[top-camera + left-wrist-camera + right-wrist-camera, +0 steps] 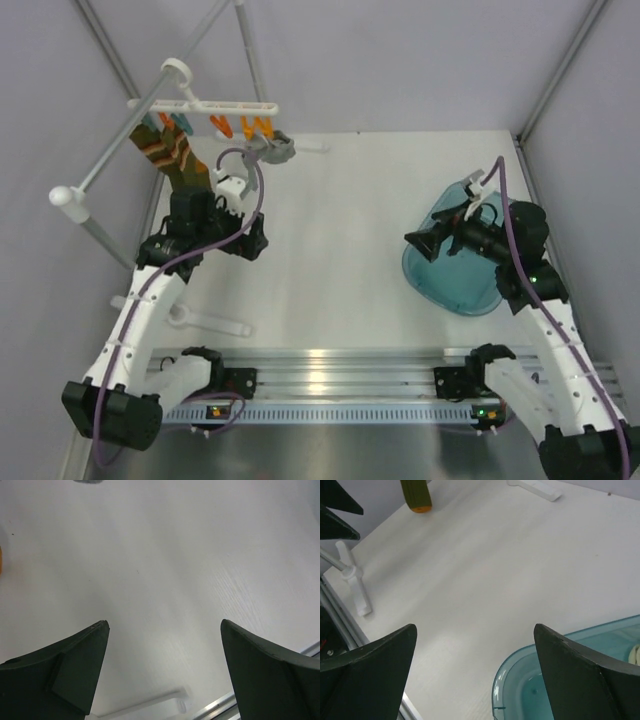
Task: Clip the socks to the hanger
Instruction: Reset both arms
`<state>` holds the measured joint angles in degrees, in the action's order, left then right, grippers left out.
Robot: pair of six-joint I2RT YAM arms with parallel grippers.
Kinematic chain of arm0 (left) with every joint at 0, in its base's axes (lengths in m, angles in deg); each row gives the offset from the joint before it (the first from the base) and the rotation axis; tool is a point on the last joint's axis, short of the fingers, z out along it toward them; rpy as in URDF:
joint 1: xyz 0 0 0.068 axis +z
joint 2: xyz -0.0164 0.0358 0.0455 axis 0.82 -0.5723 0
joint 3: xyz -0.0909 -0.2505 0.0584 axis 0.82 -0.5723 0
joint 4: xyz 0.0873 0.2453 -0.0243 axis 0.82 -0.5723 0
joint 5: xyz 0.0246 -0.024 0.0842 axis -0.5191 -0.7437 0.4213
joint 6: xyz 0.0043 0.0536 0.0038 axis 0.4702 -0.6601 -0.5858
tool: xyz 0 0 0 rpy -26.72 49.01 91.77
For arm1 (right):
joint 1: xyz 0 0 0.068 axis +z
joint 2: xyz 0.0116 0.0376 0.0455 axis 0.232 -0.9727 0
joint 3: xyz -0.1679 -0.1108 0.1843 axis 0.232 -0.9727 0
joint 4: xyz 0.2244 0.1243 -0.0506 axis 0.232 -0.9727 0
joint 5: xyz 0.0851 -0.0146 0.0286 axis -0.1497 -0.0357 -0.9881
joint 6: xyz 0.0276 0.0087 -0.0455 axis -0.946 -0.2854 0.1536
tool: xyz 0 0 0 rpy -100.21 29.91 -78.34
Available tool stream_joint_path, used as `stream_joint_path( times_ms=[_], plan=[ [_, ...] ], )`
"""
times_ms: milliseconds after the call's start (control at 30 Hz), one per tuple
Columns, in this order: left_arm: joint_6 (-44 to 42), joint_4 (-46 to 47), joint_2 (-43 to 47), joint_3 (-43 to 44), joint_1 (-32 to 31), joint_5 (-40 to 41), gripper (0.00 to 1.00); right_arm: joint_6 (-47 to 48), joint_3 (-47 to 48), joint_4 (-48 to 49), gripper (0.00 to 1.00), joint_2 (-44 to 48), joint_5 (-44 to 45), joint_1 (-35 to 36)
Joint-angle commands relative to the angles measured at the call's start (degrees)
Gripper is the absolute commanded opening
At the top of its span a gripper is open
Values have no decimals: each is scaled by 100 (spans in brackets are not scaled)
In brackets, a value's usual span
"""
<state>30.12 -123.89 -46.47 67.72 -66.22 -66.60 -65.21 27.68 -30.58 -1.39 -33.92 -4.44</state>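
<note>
Left gripper (164,624), right gripper (475,627): fingers wide, empty. Pale cream limp sock (635,655) in translucent teal plastic basin (440,285), 3 o'clock: probably light, floppy; pinch an edge.

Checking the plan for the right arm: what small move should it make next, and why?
Probably turn the right pincer down into the teal basin, toward the cream fabric inside, likely a sock. The pincer is open and empty, pointing past the basin's rim at the table.

hanger (225,105): on stand pole (120,150) | striped sock (172,152): hangs from it | grey sock (277,150): by its end
</note>
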Motion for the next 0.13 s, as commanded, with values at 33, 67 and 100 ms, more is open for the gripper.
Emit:
stream_joint_path(
  times_ms=[33, 67, 100],
  plan=[
    [-51, 428, 457, -259, -11, -12, 98, 148, -170, -198, 100, 354, 8, -326],
    [-77, 420, 484, -259, -11, -47, 98, 148, -178, -180, 100, 390, -10, -352],
    [-112, 420, 510, -233, -11, -56, 98, 122, -179, -171, 100, 399, -45, -370]
  ],
)
